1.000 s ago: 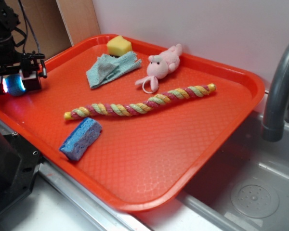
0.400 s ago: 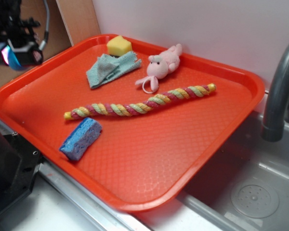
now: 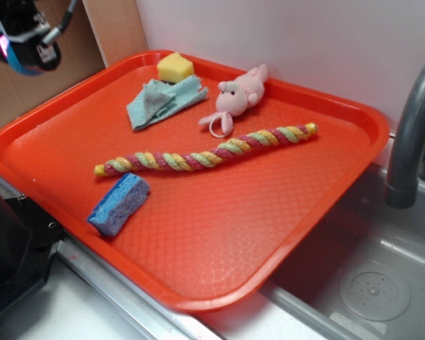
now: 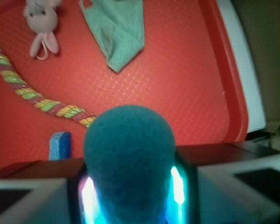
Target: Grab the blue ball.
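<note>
The claw [image 3: 25, 53] is clamped on the blue ball [image 4: 129, 158], which fills the wrist view between lit pads, and hangs at the far left above the orange tray [image 3: 319, 184]. The grab looks done; I judge what remains is holding it steady, clear of the green cloth [image 4: 116, 32] below.

An orange tray [image 3: 326, 184] holds a yellow sponge [image 3: 175, 67], green cloth [image 3: 163, 101], pink plush bunny [image 3: 239, 94], braided rope [image 3: 205, 152] and blue sponge [image 3: 119, 204].
</note>
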### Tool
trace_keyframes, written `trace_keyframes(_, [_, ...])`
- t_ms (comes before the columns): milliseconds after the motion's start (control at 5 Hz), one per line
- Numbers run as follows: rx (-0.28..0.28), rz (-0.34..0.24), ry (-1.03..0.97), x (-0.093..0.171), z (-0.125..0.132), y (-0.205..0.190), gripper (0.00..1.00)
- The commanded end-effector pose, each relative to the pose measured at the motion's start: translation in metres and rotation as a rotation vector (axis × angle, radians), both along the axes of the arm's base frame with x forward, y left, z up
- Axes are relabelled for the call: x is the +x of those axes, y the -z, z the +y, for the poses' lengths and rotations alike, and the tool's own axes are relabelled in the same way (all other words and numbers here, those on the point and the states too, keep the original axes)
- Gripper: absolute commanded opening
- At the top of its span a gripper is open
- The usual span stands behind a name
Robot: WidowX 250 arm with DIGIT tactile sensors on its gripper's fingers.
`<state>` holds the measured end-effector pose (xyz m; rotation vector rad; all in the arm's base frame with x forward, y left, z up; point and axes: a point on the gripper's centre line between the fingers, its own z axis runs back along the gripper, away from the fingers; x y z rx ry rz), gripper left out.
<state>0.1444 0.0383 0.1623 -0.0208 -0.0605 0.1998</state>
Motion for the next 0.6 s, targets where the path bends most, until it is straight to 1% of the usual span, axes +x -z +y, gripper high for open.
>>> trace_keyframes(0, [0.07, -0.032, -0.105, -0.006, 0.04, -0.017, 0.0])
trace_keyframes(200, [0.076, -0.062, -0.146, -0.001, 0.057, -0.017, 0.0])
trace_keyframes(400, [0.08, -0.048, -0.141, 0.006, 0.058, -0.01, 0.0])
